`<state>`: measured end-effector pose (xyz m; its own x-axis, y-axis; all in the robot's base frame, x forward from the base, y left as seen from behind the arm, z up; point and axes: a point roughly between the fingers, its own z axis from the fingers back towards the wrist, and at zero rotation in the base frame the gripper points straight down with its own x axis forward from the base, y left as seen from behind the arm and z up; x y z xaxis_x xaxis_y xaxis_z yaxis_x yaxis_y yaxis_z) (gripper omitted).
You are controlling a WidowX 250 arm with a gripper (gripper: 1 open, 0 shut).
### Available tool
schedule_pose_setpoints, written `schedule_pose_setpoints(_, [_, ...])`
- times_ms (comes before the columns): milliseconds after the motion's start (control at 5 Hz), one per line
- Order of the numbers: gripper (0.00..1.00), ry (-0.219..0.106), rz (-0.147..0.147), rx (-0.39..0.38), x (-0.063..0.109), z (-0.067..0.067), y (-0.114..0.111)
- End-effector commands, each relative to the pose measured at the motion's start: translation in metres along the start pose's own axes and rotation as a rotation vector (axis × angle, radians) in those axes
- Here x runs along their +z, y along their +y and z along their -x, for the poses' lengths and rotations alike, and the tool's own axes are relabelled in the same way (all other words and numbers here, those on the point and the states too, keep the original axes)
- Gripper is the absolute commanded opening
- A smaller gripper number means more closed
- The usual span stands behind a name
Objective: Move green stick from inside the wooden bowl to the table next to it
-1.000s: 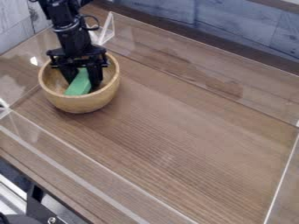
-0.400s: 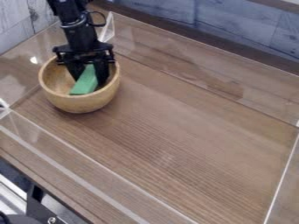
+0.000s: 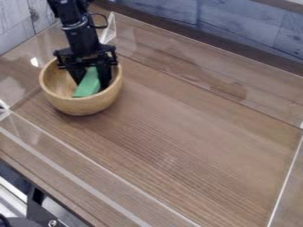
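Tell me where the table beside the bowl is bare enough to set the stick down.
Most of the table is bare: the wide stretch right of the wooden bowl out to the acrylic walls, and the strip in front of it. The crowded spot is the bowl itself, where the gripper is shut on the green stick, with a narrow gap behind toward the back wall.

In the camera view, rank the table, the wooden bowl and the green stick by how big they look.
Largest to smallest:
1. table
2. wooden bowl
3. green stick, partly hidden by the gripper
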<state>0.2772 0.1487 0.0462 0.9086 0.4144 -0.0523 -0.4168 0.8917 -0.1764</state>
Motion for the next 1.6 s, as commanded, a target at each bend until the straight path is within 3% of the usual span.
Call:
schedule_pose_setpoints(0, [0.00,-0.085,0.009,-0.075,0.046,-0.015,-0.007])
schedule_pose_setpoints(200, [0.00,-0.091,0.044,-0.138,0.074,-0.020,-0.015])
schedule_pose_setpoints(600, [0.00,-0.103,0.096,-0.164,0.095,-0.015,-0.059])
schedule_pose_setpoints(1000, [0.00,-0.075,0.100,-0.266,0.093,0.013,-0.084])
schedule_pose_setpoints(1400, [0.00,-0.060,0.101,-0.320,0.075,0.038,-0.103])
